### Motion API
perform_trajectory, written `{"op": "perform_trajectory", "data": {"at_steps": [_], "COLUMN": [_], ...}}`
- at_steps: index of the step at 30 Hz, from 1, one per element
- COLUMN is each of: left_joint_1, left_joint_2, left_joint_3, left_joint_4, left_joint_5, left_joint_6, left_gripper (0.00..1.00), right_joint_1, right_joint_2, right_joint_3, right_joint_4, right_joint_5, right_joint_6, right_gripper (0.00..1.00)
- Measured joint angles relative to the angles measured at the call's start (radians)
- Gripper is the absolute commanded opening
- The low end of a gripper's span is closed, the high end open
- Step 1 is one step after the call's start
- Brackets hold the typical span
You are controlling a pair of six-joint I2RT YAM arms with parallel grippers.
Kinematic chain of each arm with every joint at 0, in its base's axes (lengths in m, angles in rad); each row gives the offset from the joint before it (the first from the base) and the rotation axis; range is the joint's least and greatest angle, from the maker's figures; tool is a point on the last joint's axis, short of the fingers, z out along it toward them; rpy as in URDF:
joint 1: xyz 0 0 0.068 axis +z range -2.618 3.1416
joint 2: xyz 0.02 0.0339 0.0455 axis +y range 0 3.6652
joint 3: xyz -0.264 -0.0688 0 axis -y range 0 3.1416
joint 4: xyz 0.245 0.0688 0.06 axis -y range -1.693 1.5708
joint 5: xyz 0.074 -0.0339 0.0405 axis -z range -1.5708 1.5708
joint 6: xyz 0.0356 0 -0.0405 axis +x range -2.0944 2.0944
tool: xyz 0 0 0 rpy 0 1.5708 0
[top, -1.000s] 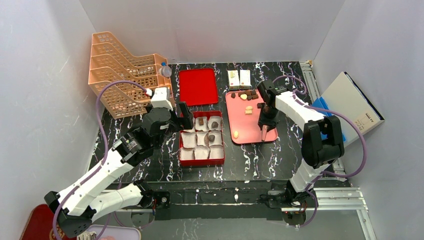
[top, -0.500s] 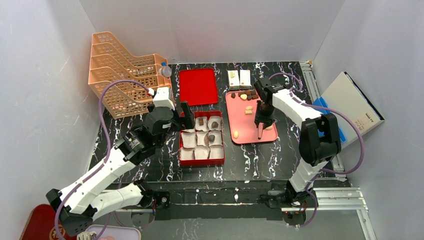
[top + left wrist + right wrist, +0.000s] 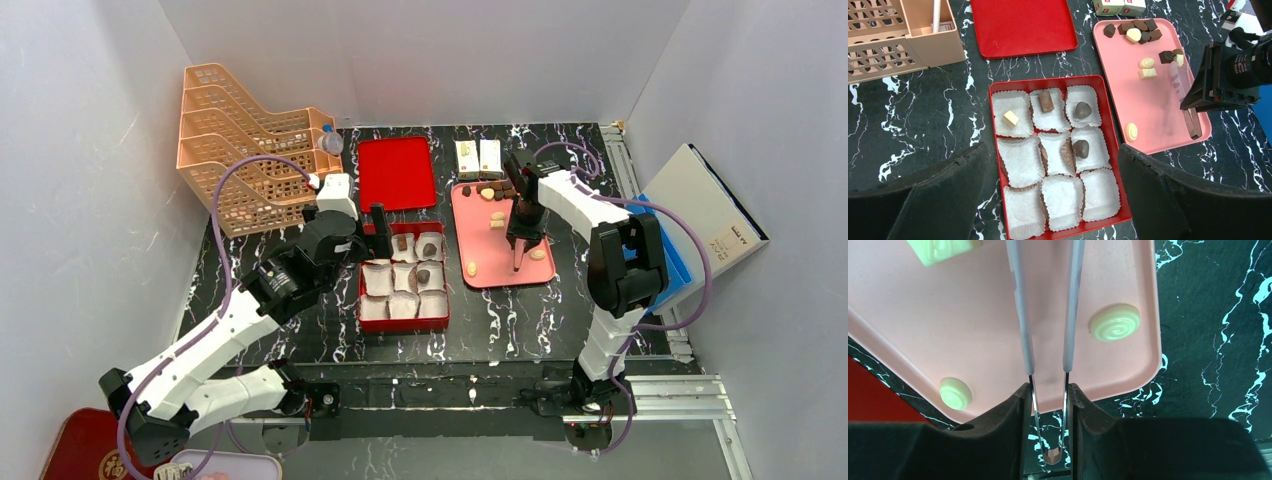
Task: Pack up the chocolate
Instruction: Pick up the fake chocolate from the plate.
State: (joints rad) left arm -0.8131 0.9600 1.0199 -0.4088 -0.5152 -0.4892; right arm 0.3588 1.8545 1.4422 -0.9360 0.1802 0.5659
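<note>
The chocolate lies in two places. Several dark and pale pieces (image 3: 490,188) sit on the pink tray (image 3: 500,255), also seen in the left wrist view (image 3: 1134,33). A few pieces sit in paper cups of the red box (image 3: 993,130): a pale block (image 3: 1010,119), a brown bar (image 3: 1046,101) and a dark heart (image 3: 1082,109). My left gripper (image 3: 1053,167) is open and empty above the box. My right gripper (image 3: 1048,395) is shut on metal tongs (image 3: 1021,315) over the tray. The tong tips lie by a dark piece (image 3: 1166,56). I cannot tell whether they grip it.
A red lid (image 3: 396,172) lies behind the box. Two small white cartons (image 3: 478,157) stand behind the tray. An orange rack (image 3: 250,150) and a bottle (image 3: 330,140) are at the back left. Pale spiral pieces (image 3: 1114,321) lie near the tray's front edge.
My right gripper has moved with the tongs toward the back left of the pink tray. My left gripper has shifted slightly right, over the red box.
</note>
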Motion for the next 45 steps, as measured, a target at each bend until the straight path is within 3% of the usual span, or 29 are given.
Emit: {"op": "perform_trajectory", "data": {"at_steps": [45], "left_joint_1": [0.023], "left_joint_2": [0.090], "left_joint_3": [0.000], "left_joint_4": [0.044], "left_joint_5": [0.035], "left_joint_6": [0.007], "left_gripper": [0.98], "right_joint_1": [-0.084], "right_joint_2": [-0.003], "right_joint_3": [-0.028], "right_joint_4": [0.023], "right_joint_5": [-0.011], "right_joint_6": [-0.032], "right_gripper": [0.38]}}
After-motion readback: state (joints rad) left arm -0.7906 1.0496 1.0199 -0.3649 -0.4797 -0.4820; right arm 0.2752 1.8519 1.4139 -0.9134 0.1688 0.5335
